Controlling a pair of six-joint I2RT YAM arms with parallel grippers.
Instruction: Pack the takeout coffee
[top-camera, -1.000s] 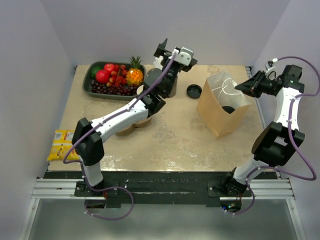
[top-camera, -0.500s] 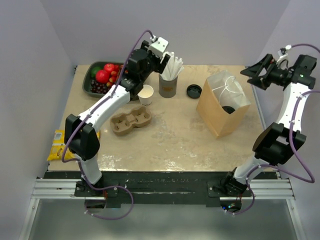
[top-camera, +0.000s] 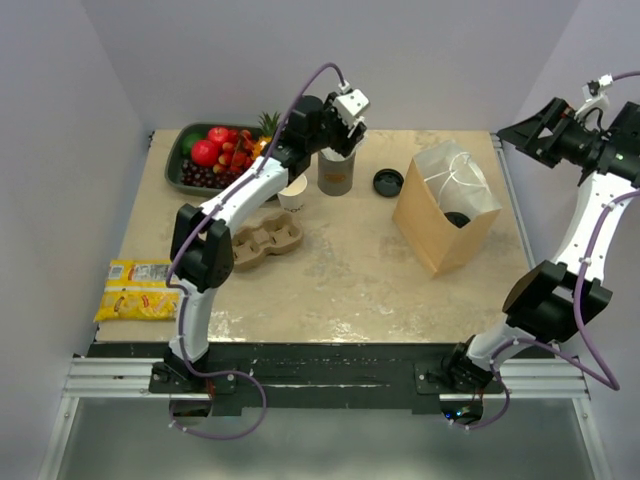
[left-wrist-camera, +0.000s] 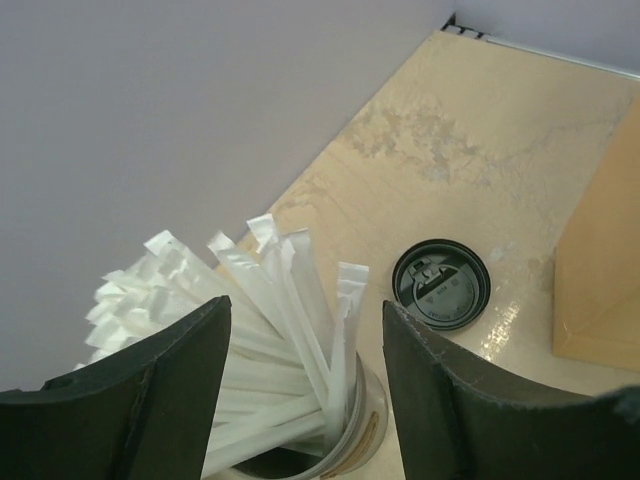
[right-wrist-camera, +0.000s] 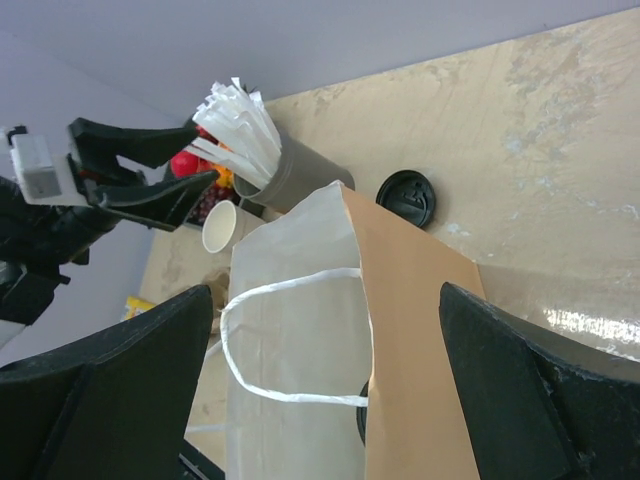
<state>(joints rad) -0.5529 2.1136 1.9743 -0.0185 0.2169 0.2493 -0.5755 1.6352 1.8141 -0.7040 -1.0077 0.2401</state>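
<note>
The takeout coffee (top-camera: 456, 218) sits down inside the upright brown paper bag (top-camera: 440, 228); only its round black lid shows. In the right wrist view it is a dark sliver (right-wrist-camera: 362, 425) behind the bag's (right-wrist-camera: 420, 330) edge. My right gripper (top-camera: 532, 130) hangs open high to the bag's right, holding nothing (right-wrist-camera: 325, 290). My left gripper (top-camera: 340, 118) is over the grey cup of white straws (top-camera: 336, 172). Its jaws stand apart (left-wrist-camera: 305, 320) on either side of the straws (left-wrist-camera: 270, 300), touching none that I can see.
An open white paper cup (top-camera: 292, 192) stands left of the straw cup, and a loose black lid (top-camera: 388, 182) lies to its right. A brown pulp carrier (top-camera: 262, 243), a fruit tray (top-camera: 172, 170) and a yellow packet (top-camera: 140, 288) lie to the left.
My right gripper has opened wide and drawn up and to the right, away from the bag. My left gripper has swung back over the straw cup, its jaws narrowing.
</note>
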